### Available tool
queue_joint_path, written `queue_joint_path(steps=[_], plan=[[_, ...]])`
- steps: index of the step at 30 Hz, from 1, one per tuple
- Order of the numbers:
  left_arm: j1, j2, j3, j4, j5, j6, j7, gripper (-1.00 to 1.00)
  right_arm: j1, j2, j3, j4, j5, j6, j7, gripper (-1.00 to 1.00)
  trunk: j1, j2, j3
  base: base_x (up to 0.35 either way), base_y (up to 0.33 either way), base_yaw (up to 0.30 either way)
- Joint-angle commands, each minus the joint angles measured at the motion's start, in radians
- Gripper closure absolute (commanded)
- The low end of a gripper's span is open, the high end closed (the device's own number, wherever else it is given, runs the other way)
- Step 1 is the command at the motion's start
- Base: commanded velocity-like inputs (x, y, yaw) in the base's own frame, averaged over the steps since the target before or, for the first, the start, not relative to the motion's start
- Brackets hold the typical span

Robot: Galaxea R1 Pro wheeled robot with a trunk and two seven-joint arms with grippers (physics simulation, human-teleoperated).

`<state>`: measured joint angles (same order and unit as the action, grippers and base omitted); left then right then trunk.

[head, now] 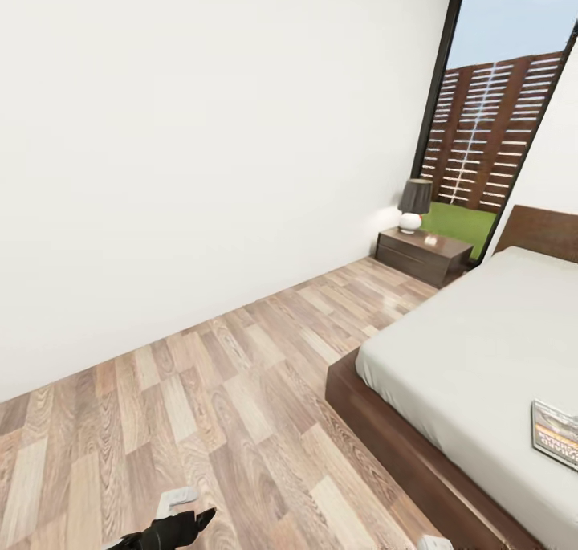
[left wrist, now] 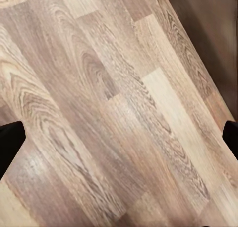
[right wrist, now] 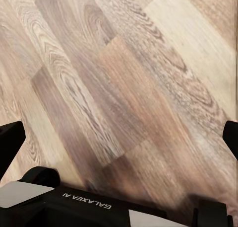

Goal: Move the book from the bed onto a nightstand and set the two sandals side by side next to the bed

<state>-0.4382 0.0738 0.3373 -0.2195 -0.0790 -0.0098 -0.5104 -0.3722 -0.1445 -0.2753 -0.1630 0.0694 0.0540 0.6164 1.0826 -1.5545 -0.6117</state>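
The small dark paperback book (head: 555, 433) lies on the low brown-framed bed (head: 474, 349), well apart from the dark two-drawer nightstand (head: 423, 256); nothing done. Both claws spread, empty.

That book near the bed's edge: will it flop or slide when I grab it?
The book looks thin and lies flat on the mattress, so it probably bends if pinched at one edge. Its cover looks glossy, so it may slide. It likely weighs little.

White wall (head: 201, 132), wood-plank floor (head: 225, 389)
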Motion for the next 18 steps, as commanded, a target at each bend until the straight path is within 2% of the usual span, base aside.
queue_joint_path(steps=[1, 18], plan=[[0.0, 0.0, 0.008, 0.0, -0.008, -0.001, -0.005, -1.0, -0.001, 0.0, -0.009, -0.001, 0.007, 0.006, 0.005, -1.0, 0.0, 0.0, -0.001, 0.0, 0.0, -0.199], [0.0, 0.0, 0.008, 0.0, -0.008, -0.001, -0.005, -1.0, -0.001, 0.0, -0.009, -0.001, 0.007, 0.006, 0.005, -1.0, 0.0, 0.0, -0.001, 0.064, 0.039, -0.199]])
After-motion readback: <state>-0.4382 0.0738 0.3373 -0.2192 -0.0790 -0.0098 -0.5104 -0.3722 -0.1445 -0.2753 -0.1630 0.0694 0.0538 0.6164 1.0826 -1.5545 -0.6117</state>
